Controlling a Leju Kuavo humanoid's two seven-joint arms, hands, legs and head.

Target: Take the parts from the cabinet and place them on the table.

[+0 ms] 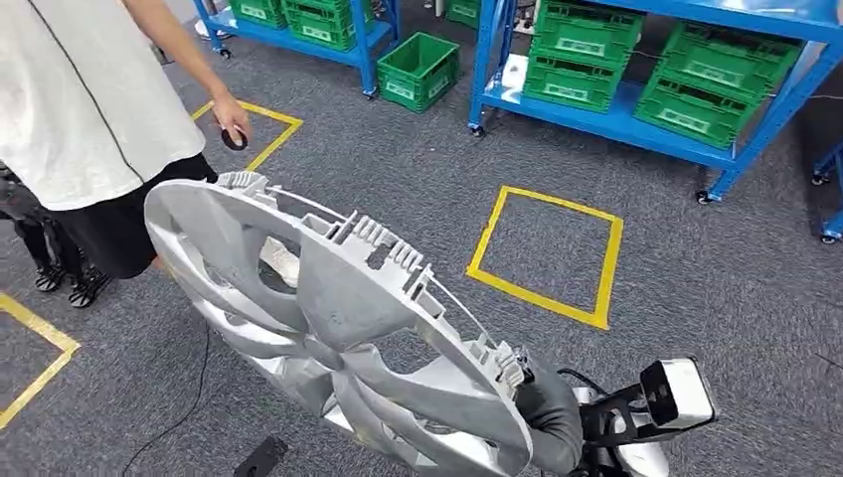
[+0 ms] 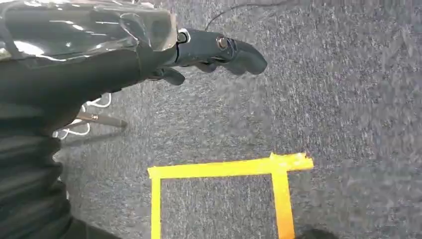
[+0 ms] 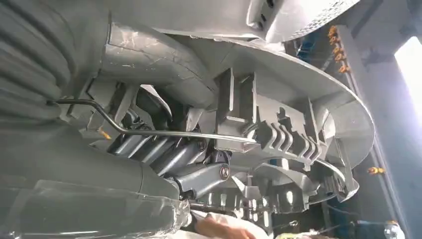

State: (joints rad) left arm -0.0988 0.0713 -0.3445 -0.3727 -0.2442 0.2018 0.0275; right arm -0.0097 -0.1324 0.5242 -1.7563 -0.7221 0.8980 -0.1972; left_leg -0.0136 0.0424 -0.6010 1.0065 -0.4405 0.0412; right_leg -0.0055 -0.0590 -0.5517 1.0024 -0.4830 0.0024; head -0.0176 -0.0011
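Grey carpet (image 1: 398,189) covers the floor, a yellow tape square (image 1: 548,254) near centre. Blue wheeled shelving (image 1: 636,119) at one o'clock holds green crates (image 1: 582,55) (another rack at eleven) — one crate (image 1: 418,70) sits on the floor.

a warehouse or factory storeroom: blue steel racks on castors (image 1: 636,119) carry rows of labelled green plastic crates (image 1: 582,55), another green crate (image 1: 418,70) sits on the grey carpet floor (image 1: 398,189), and yellow tape squares (image 1: 547,253) mark off bays.
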